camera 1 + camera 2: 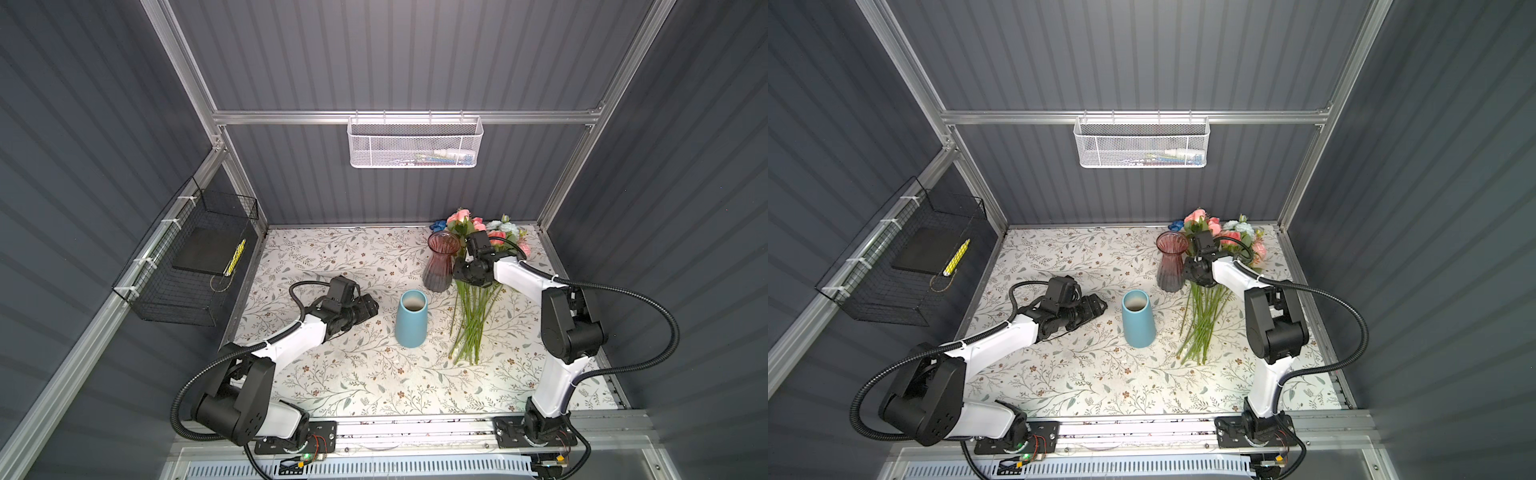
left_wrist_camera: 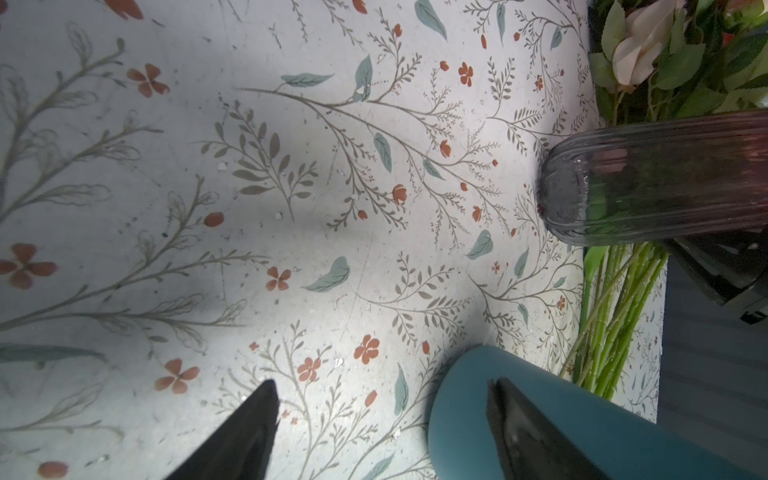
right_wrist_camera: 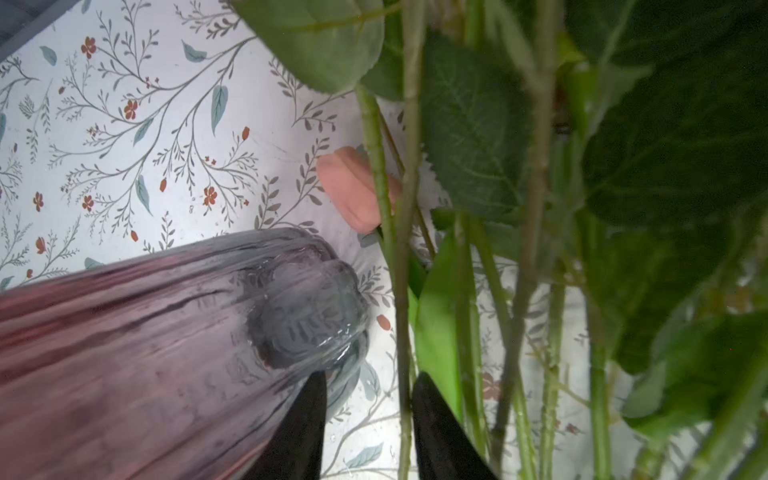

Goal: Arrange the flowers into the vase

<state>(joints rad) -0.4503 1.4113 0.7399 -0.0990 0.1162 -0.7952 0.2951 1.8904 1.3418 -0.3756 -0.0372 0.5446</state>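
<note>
Both top views first: the left gripper sits low over the table with its fingers spread wide and nothing in them. The blue vase stands upright just ahead of its fingertips, not touching. The right gripper is down on the flowers, which lie flat as a bundle. The heads fan out beyond it toward the back wall and the cut ends point back toward its arm's base. The pink glass vase stands right beside that gripper, on the side facing the left arm. You can't see its fingers from up here.

Left wrist view: the fingers are well apart with bare table between them. The blue vase sits behind one fingertip. The glass vase is farther ahead, and the flowers are past both.

Right wrist view: the fingers are apart with a narrow gap. One green stem runs through that gap, close to one finger and clear of the other, so it isn't pinched. The glass vase crowds the other finger, and I can't tell if they touch. A peach bud lies ahead of the fingertips.
</note>
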